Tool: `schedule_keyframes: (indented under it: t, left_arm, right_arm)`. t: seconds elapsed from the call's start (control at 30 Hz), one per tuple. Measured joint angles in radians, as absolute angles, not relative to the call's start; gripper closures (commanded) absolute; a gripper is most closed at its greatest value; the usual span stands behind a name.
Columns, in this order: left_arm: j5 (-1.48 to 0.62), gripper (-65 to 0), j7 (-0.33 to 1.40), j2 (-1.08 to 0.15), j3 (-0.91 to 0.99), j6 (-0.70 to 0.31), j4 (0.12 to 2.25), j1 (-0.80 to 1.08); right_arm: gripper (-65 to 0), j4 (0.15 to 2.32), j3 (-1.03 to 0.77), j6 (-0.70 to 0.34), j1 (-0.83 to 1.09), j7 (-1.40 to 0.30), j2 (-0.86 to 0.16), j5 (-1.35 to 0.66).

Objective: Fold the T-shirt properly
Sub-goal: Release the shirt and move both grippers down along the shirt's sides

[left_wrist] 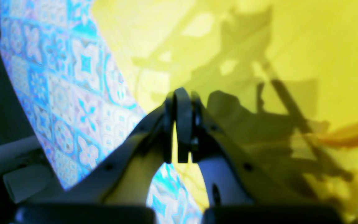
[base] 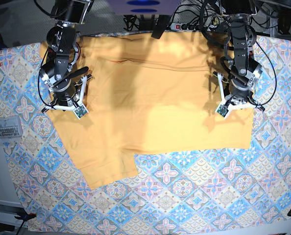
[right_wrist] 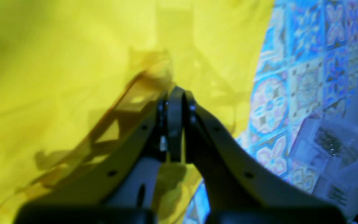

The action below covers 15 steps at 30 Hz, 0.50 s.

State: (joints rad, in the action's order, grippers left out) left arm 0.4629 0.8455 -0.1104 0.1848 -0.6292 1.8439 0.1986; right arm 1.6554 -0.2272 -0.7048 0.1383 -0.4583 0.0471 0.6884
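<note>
The T-shirt (base: 150,98) lies spread crosswise on the tabletop (base: 194,196), long axis side to side; left hand (base: 232,105) and right hand (base: 67,105), both pressed together, hang over opposite side edges.

A plain yellow-orange T-shirt (base: 150,93) lay spread flat on the table, covering most of its far half and reaching the far edge. Its cloth looked soft, with shallow creases and a thin dark line near the far left. One short flap jutted toward the near left corner. The near hem ran roughly straight toward the right edge.
</note>
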Motion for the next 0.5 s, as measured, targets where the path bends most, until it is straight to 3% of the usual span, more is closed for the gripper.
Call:
schedule_keyframes:
  t: [0.5]
  left_arm:
    - [0.470,0.0,0.834,-0.083,0.339,-0.626,1.559,-0.068]
  right_arm:
    - [0.0,1.447,-0.222,-0.706,-0.104,-0.538,0.047,0.683]
